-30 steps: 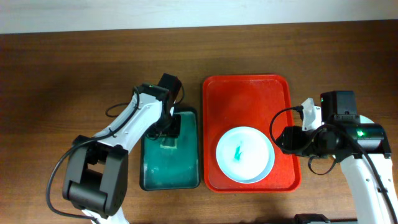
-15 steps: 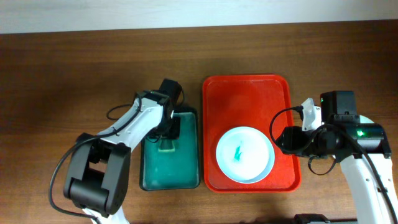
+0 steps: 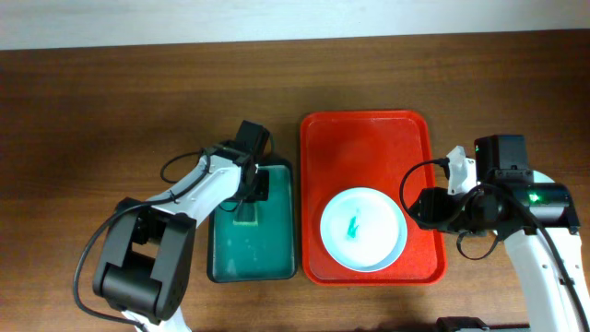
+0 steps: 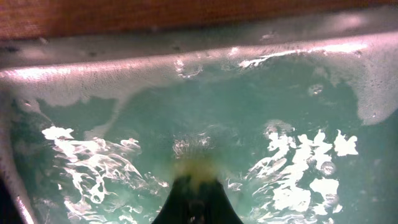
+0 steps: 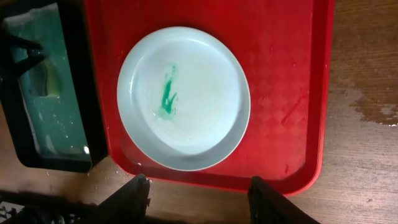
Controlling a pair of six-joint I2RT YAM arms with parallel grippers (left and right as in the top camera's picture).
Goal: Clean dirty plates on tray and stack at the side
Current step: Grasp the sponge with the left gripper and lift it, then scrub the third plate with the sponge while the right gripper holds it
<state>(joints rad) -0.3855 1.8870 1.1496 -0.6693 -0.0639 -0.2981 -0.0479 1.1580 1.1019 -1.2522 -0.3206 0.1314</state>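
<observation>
One pale plate (image 3: 362, 228) with a teal smear at its centre lies in the front half of the red tray (image 3: 369, 138). It also shows in the right wrist view (image 5: 186, 99) on the tray (image 5: 286, 74). No other plate shows. My right gripper (image 3: 422, 208) is open and empty at the tray's right rim, beside the plate; in its own view the fingers (image 5: 199, 190) straddle the tray's edge. My left gripper (image 3: 249, 189) is down in the teal basin (image 3: 253, 276), shut on a yellowish sponge (image 4: 198, 168) under the foamy water.
The dark-rimmed teal basin (image 5: 87, 93) stands just left of the tray, almost touching it. Bare brown wood surrounds both. A wet patch (image 5: 373, 109) marks the wood beside the tray. The back half of the tray holds nothing.
The left arm has shifted a little toward the front while its gripper stays in the basin with the sponge. The right arm and the plate have not moved.
</observation>
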